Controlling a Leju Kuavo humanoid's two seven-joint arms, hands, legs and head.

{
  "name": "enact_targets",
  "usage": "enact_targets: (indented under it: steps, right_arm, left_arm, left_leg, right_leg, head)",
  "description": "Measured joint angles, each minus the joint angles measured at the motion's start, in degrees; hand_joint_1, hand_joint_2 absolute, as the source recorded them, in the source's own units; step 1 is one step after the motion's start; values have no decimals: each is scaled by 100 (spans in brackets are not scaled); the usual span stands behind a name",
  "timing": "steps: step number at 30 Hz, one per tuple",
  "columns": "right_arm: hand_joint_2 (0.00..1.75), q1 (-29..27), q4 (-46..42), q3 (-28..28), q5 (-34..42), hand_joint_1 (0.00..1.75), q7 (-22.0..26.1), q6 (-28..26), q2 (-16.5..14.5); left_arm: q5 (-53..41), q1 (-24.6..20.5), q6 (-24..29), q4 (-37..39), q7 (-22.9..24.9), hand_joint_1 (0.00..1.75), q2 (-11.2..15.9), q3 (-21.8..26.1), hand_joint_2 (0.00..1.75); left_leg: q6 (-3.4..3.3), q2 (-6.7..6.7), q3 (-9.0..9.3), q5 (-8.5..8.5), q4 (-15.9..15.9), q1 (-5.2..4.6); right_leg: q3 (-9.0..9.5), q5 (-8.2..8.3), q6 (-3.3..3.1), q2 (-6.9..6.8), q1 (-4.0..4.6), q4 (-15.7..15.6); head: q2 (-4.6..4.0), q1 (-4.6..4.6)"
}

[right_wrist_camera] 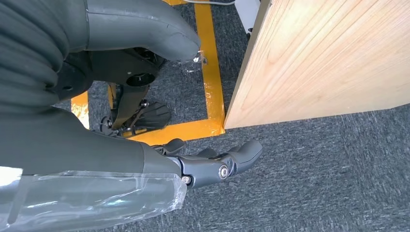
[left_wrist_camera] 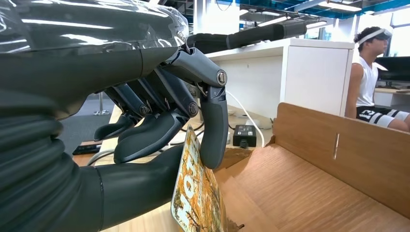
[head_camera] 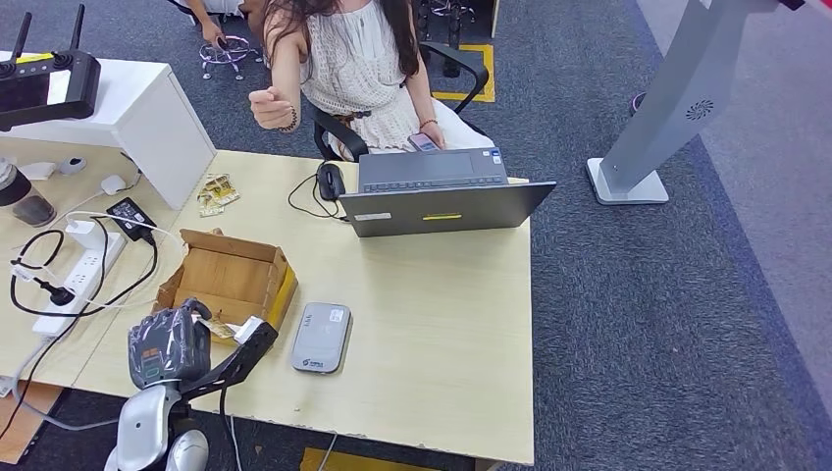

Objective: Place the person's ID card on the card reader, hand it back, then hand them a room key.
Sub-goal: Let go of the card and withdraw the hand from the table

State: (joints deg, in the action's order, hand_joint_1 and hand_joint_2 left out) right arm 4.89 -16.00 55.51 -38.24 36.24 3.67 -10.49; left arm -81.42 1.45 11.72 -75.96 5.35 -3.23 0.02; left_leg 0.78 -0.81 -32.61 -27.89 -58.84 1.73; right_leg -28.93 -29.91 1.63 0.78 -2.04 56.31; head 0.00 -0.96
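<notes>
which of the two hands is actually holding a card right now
The left hand: it pinches the yellow printed card over the cardboard box. The right hand holds nothing.

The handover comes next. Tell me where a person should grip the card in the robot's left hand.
Take the card by its free end, coming from the side away from the palm. The left hand pinches one end between thumb and a finger; the rest juts out bare.
</notes>
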Motion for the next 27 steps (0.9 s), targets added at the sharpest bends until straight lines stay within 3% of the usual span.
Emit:
enact_targets:
  steps: [19, 27]
  right_arm:
    - [175, 6, 2, 1, -64, 0, 0, 2, -7]
    - [175, 36, 7, 1, -163, 0, -12, 6, -17]
  left_arm:
    - [-75, -127, 111, -59, 15, 175, -5, -1, 175]
    - [-168, -549, 274, -80, -7, 175, -39, -73, 175]
  left_leg:
    - [0, 0, 0, 0, 0, 0]
    - [0, -1, 1, 2, -1, 0]
  right_leg:
    - [0, 0, 0, 0, 0, 0]
    - [0, 3, -2, 0, 0, 0]
  head:
    - [0, 0]
    - [0, 0]
